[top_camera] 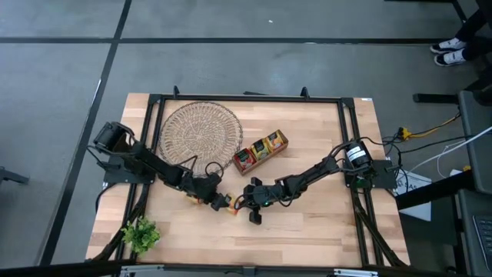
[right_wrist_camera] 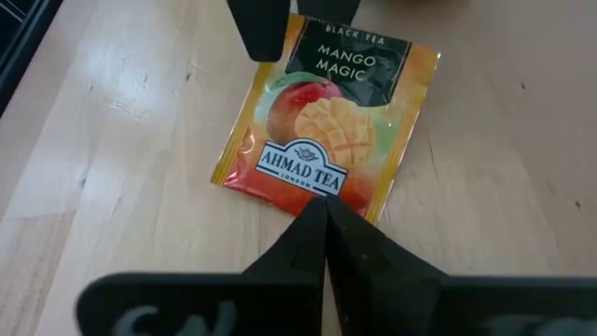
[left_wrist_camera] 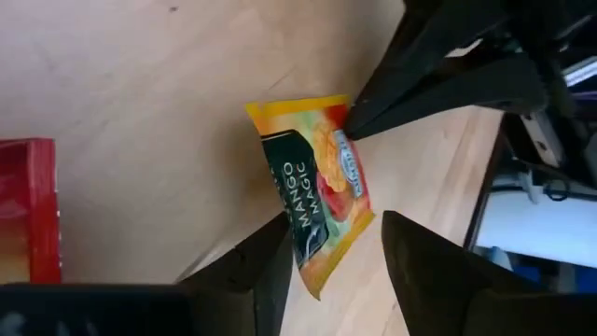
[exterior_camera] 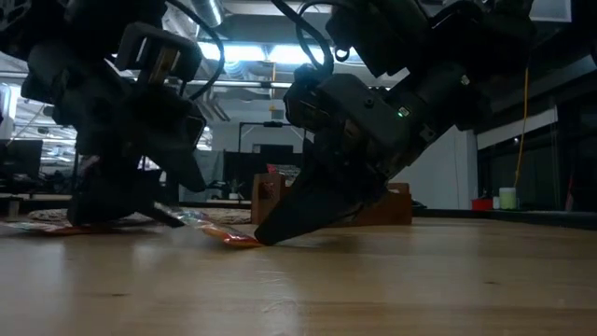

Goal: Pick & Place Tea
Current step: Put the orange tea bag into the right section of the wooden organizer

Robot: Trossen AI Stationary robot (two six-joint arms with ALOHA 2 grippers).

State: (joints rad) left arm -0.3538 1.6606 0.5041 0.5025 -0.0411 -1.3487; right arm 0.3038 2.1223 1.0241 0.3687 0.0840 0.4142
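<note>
An orange and yellow tea sachet (right_wrist_camera: 326, 121), printed "Mango Magic", lies tilted on the wooden table near its middle, also seen as the sachet (top_camera: 223, 201). My right gripper (right_wrist_camera: 324, 207) comes from the right, shut, with its tips on the sachet's near edge. My left gripper (left_wrist_camera: 331, 233) comes from the left and is open. Its two fingers (left_wrist_camera: 252, 275) stand on either side of the sachet's opposite end. My right gripper presses its shut fingertips (right_wrist_camera: 317, 229) down on the sachet's edge below the brand label (right_wrist_camera: 303, 182). It slants down from the table's right side, and the sachet's end toward my left gripper is tipped up off the table. My left gripper straddles the sachet's dark-printed end (left_wrist_camera: 308, 233); I cannot tell whether it touches.
A wooden tray (top_camera: 286, 141) with coloured sachets lies slantwise behind the grippers. A round wicker dish (top_camera: 200, 131) sits at the far left. A small green plant (top_camera: 140, 235) stands at the near left corner. A red flat thing (left_wrist_camera: 28, 205) lies beside the left gripper.
</note>
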